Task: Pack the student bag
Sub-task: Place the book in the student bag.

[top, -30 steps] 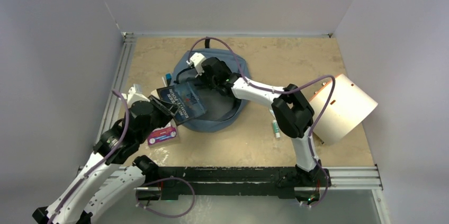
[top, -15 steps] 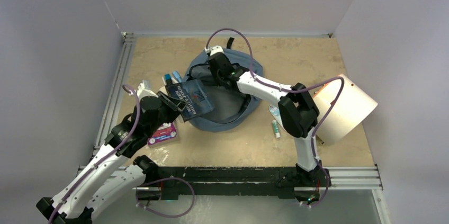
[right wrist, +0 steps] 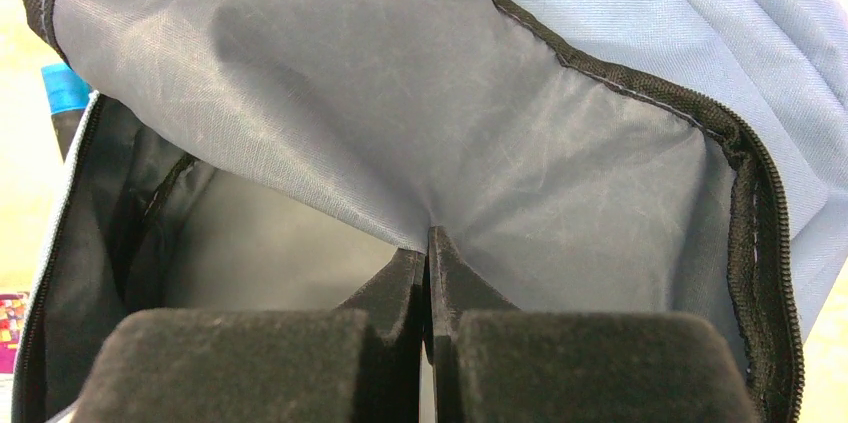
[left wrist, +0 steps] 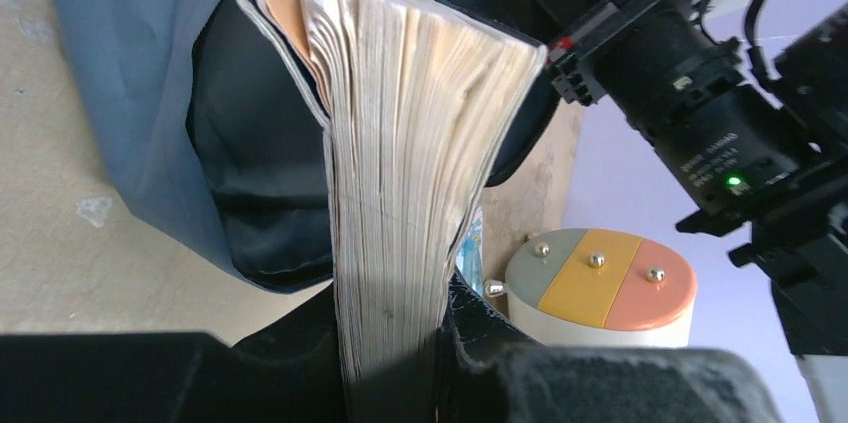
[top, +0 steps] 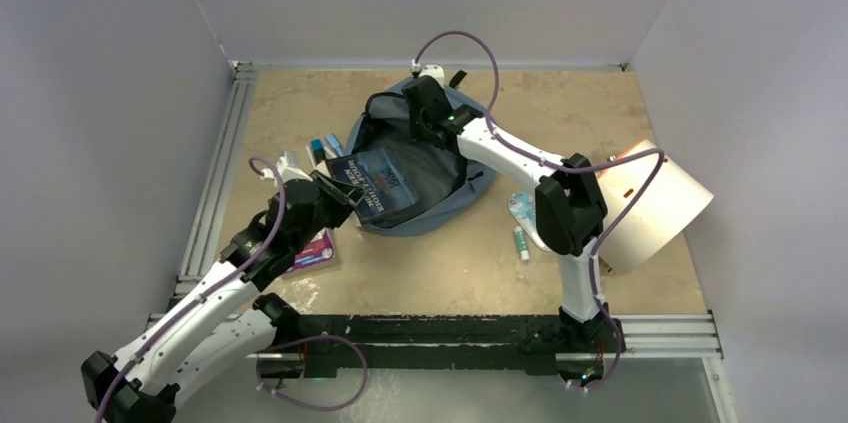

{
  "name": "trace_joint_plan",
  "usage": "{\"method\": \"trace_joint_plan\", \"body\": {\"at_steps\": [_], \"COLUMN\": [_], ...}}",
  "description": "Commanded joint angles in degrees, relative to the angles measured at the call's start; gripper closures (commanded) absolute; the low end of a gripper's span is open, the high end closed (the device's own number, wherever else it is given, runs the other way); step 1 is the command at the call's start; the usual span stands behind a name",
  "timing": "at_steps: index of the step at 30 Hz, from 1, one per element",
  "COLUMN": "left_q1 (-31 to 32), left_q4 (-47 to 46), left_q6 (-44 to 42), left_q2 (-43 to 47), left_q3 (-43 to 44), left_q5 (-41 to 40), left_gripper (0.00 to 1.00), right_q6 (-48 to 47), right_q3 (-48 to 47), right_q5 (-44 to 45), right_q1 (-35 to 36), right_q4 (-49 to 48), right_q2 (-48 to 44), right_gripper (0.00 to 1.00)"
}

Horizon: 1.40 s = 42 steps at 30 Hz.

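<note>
Overhead view gives the layout: the student bag point(top: 430, 188) lies open at the far middle of the table point(top: 450, 283), with both arms reaching to it. It doesn't really show the grips, though.

Left wrist cam fills that in. The left gripper point(left wrist: 392, 343) is clamped on the near end of a thick book point(left wrist: 400, 163). The page edges face the camera, right over the bag's dark opening on its near-left side. There's a round tub point(left wrist: 598, 283) with a three-colour lid just right of it.

On the right wrist cam, the right gripper point(right wrist: 430, 253) is fully closed, pinching the bag's grey lining at the far rim and holding that flap up.
</note>
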State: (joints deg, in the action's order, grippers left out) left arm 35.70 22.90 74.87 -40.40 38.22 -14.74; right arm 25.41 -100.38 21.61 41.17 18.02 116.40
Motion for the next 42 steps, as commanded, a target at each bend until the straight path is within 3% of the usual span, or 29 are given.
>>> {"method": "trace_joint_plan", "body": {"at_steps": [1,8,23,31,42], "left_q1": [0.09,0.09,0.15,-0.1,-7.24], "left_q4": [-16.75,-27.91,-36.25,-42.83,-59.41], "left_q6": [4.38,5.06,13.86,14.54,11.56], "left_q2": [-1.94,-8.31,-16.81,-20.09,-31.51], "left_q3": [-1.47,-3.07,-4.64,-5.28,-5.88], "left_q5": [1.33,-0.27,-2.62,-3.53,10.14], "left_gripper": [1.0,1.0,1.0,1.0,1.0], "right_q6": [4.2,5.61,6.85,6.77,5.79], "right_q3": [-1.97,-0.6,2.55,2.47,5.61], "right_q5": [0.72,0.21,-1.17,-2.36,-3.06], "right_q1": [-0.38,-0.56,-0.56,-0.56,-0.56], "right_q4": [-1.65,-2.75,-7.08,-7.23,-8.31], "right_q2": [-3.04,-4.29,-9.29,-9.57,-11.38], "right_gripper": [1.0,1.0,1.0,1.0,1.0]}}
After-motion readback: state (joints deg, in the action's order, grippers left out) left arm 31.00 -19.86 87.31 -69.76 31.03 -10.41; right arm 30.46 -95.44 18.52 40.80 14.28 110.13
